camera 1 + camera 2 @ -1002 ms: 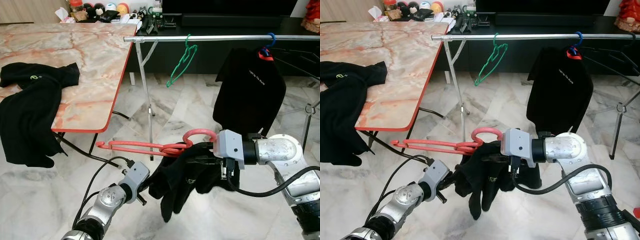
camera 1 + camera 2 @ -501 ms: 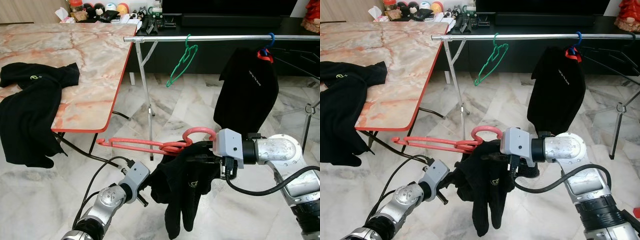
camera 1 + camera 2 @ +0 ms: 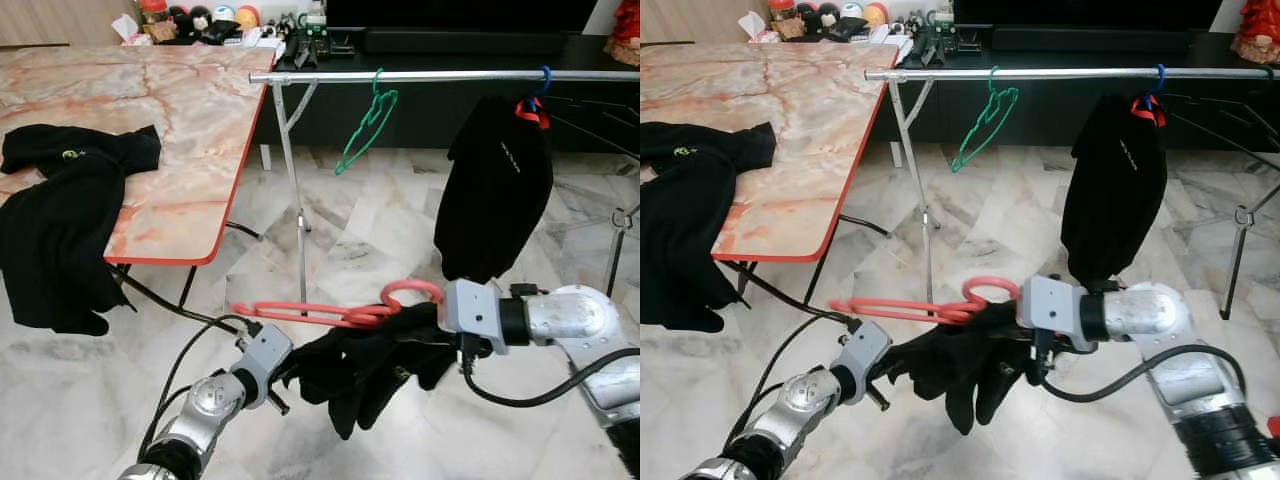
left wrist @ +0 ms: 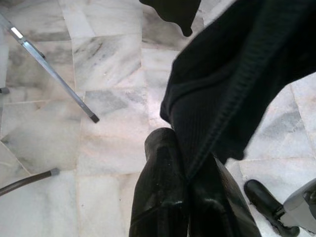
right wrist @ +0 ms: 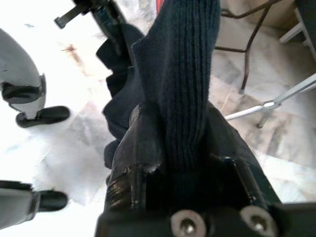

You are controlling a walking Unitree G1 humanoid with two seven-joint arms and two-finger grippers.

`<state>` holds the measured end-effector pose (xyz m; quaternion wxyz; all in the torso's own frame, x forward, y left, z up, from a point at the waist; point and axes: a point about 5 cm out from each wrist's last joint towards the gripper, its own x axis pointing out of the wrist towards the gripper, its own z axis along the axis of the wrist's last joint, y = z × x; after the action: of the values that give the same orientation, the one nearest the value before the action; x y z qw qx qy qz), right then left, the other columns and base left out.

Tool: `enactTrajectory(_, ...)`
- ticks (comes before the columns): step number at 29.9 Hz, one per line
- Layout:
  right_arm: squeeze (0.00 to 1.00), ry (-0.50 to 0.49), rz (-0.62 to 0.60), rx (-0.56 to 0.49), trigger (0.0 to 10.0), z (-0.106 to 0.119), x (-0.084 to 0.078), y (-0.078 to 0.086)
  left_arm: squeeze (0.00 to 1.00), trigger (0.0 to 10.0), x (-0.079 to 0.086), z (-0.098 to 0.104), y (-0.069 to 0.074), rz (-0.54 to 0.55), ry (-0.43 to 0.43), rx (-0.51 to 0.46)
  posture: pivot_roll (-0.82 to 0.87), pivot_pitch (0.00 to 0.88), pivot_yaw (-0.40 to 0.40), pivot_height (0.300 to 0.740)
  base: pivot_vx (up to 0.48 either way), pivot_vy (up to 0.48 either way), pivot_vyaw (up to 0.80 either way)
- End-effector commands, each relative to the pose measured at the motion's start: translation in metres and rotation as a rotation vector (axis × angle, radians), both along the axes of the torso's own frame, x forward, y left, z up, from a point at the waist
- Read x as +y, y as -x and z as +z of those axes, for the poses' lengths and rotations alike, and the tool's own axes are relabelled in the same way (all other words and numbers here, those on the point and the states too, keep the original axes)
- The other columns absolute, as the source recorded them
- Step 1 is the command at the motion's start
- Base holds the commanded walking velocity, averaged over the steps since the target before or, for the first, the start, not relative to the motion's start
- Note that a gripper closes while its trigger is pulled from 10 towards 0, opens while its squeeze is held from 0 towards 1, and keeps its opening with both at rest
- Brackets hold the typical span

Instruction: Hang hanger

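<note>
Black garment (image 3: 370, 365) stretches between both grippers below the red hanger (image 3: 330, 312); wrist views show left gripper (image 4: 190, 170) and right gripper (image 5: 180, 133) each clamped on its knit.

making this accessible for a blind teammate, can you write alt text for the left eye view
Both grippers, left gripper and right gripper, hold a black garment draped on a red hanger above a marble floor. Behind, a metal rail carries a green hanger and a hung black shirt; black clothes lie on a table.
</note>
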<state>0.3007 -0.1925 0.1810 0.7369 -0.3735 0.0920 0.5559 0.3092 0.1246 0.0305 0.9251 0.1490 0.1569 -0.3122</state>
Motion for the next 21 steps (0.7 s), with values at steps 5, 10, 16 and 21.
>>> enactTrajectory(5, 0.0, 0.088, -0.039, 0.121, 0.0, -0.029, -0.02, 0.01, 0.0, 0.0, 0.008, -0.007, 0.005, 0.029, -0.022, 0.014, -0.02, 0.187, 0.019, 0.74, 0.0, 0.0, 0.0)
enactTrajectory(10, 0.0, 0.115, -0.076, 0.166, 0.0, -0.042, -0.029, 0.012, 0.0, 0.0, 0.01, -0.007, 0.005, 0.023, -0.029, 0.017, -0.02, 0.188, 0.02, 0.74, 0.0, 0.0, 0.0)
enactTrajectory(16, 0.0, 0.25, -0.118, 0.188, 0.0, -0.056, -0.046, 0.015, 0.0, 0.0, 0.013, -0.008, 0.007, 0.026, -0.036, 0.021, -0.01, 0.193, 0.022, 0.74, 0.0, 0.0, 0.0)
enactTrajectory(21, 0.0, 0.332, -0.16, 0.13, 0.0, -0.06, -0.054, 0.01, 0.0, 0.0, 0.013, -0.009, 0.008, 0.016, -0.042, 0.029, -0.01, 0.195, 0.024, 0.74, 0.0, 0.0, 0.0)
